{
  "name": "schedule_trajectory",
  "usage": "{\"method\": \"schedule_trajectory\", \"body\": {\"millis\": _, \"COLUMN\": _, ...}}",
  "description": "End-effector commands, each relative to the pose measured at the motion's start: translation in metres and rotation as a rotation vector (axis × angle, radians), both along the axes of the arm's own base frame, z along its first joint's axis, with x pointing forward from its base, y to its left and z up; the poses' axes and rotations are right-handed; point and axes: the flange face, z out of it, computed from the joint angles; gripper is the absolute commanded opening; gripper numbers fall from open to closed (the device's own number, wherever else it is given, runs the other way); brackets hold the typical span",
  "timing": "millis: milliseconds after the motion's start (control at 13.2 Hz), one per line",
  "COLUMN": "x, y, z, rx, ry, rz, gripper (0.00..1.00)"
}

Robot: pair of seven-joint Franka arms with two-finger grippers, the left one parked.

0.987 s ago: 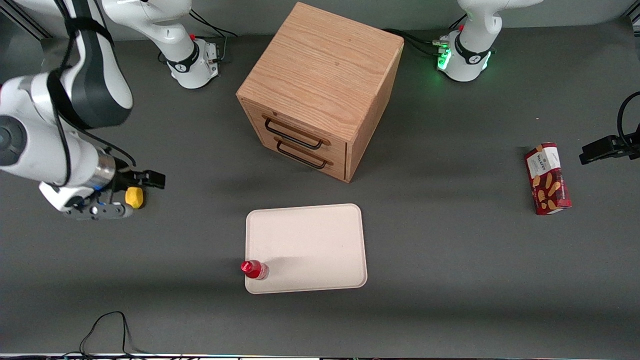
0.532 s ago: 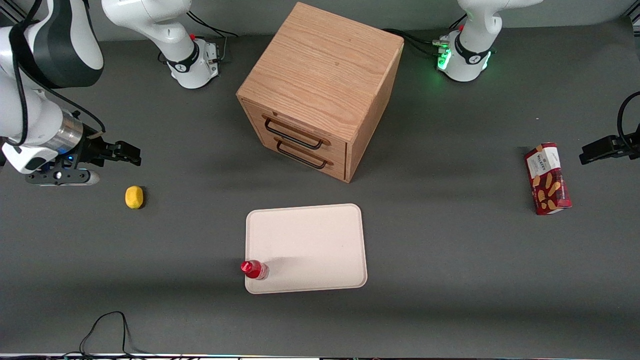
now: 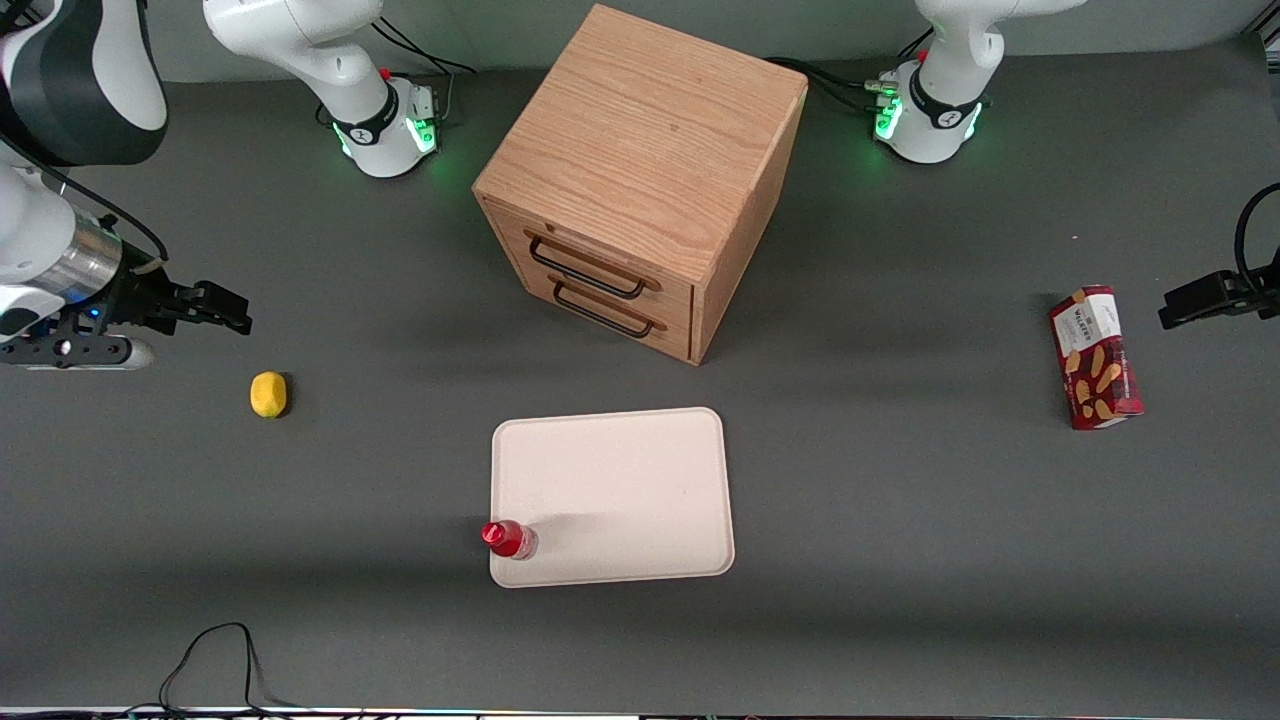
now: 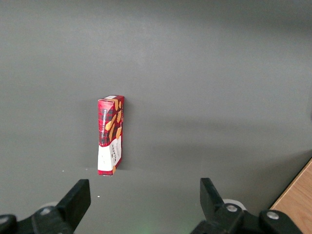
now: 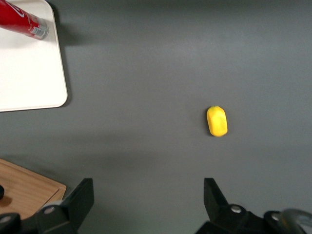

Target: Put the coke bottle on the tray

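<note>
The coke bottle stands upright on the tray, at the tray corner nearest the front camera toward the working arm's end. It is red with a red cap. In the right wrist view the bottle rests on the cream-white tray. My gripper is open and empty, raised above the table at the working arm's end, well away from the tray. In the right wrist view the gripper has its two dark fingers spread wide over bare table.
A yellow lemon-like lump lies on the table near my gripper, also in the right wrist view. A wooden drawer box stands farther from the front camera than the tray. A red snack box lies toward the parked arm's end.
My gripper has risen and drawn back from the yellow lump toward the working arm's end of the table. The bottle and tray have not moved.
</note>
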Motion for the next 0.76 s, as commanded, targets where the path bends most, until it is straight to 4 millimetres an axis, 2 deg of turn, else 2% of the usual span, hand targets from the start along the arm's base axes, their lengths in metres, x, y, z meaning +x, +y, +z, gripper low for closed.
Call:
{"method": "schedule_trajectory", "body": {"millis": 0, "x": 0.0040, "y": 0.0019, "z": 0.0082, "rx": 0.010, "ry": 0.016, "rz": 0.019, "gripper": 1.00}}
{"method": "schedule_trajectory", "body": {"millis": 152, "x": 0.0056, "y": 0.0050, "z": 0.0025, "rx": 0.008, "ry": 0.026, "rz": 0.025, "gripper": 1.00}}
{"method": "schedule_trajectory", "body": {"millis": 684, "x": 0.0058, "y": 0.0042, "z": 0.0032, "rx": 0.008, "ry": 0.025, "rz": 0.024, "gripper": 1.00}}
